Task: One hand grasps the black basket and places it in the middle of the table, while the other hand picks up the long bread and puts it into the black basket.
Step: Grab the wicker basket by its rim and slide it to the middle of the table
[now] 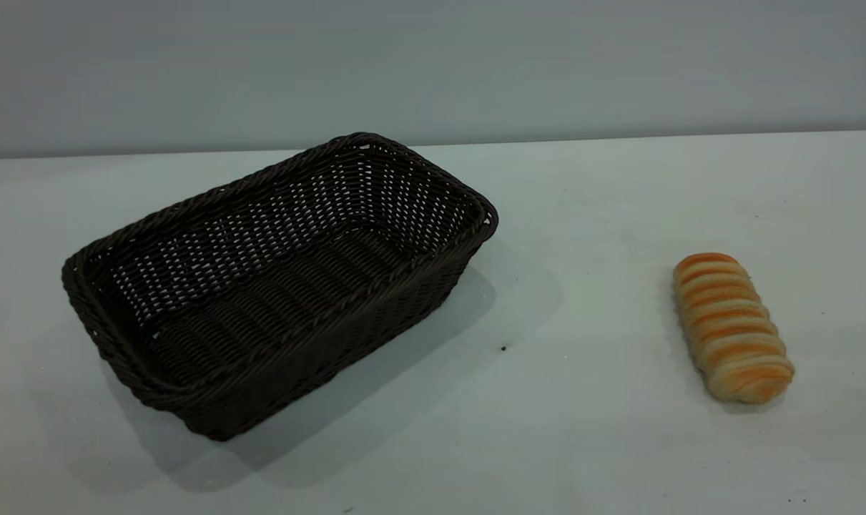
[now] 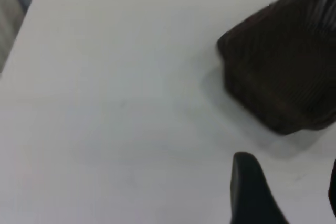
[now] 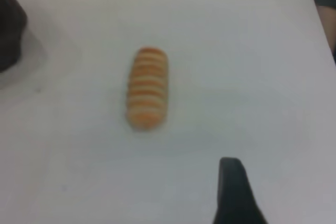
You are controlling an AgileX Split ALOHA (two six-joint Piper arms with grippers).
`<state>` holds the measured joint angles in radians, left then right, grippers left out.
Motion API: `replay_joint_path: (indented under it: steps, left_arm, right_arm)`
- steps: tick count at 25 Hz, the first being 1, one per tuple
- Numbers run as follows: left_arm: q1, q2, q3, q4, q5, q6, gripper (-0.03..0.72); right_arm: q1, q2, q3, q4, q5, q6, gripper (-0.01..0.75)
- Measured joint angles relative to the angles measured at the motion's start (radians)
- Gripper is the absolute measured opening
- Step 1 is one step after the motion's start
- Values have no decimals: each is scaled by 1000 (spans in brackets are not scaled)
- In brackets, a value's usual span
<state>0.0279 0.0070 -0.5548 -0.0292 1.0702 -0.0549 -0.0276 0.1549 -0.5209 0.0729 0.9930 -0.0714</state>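
Observation:
The black basket (image 1: 275, 286) stands empty on the left half of the table (image 1: 583, 250), turned at an angle. The long bread (image 1: 731, 327) lies on the right half, far from the basket. Neither arm shows in the exterior view. In the left wrist view my left gripper (image 2: 289, 184) is open and empty above bare table, short of the basket's corner (image 2: 278, 72). In the right wrist view my right gripper (image 3: 283, 184) is open and empty, only one finger (image 3: 233, 192) in the picture, short of the bread (image 3: 147, 88). The basket's edge (image 3: 9, 30) shows far off.
A grey wall (image 1: 433, 64) runs behind the table's far edge. A small dark speck (image 1: 503, 348) lies on the table between basket and bread. The table's side edge (image 2: 21, 30) shows in the left wrist view.

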Motion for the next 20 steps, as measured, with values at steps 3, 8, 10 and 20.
replay_joint_path:
  steps: [3, 8, 10, 20]
  left_arm:
    - [0, 117, -2, -23, -6, -3, 424]
    - [0, 417, -5, -31, -113, -15, 424]
    - [0, 589, -23, -52, -150, -15, 424]
    - [0, 1380, -271, -130, -293, 3, 520]
  right_arm:
    - [0, 113, 0, 39, -58, -56, 441]
    - [0, 321, 0, 138, -153, -163, 441]
    - [0, 381, 0, 173, -182, -196, 441]
    - [0, 451, 0, 194, -257, -232, 441]
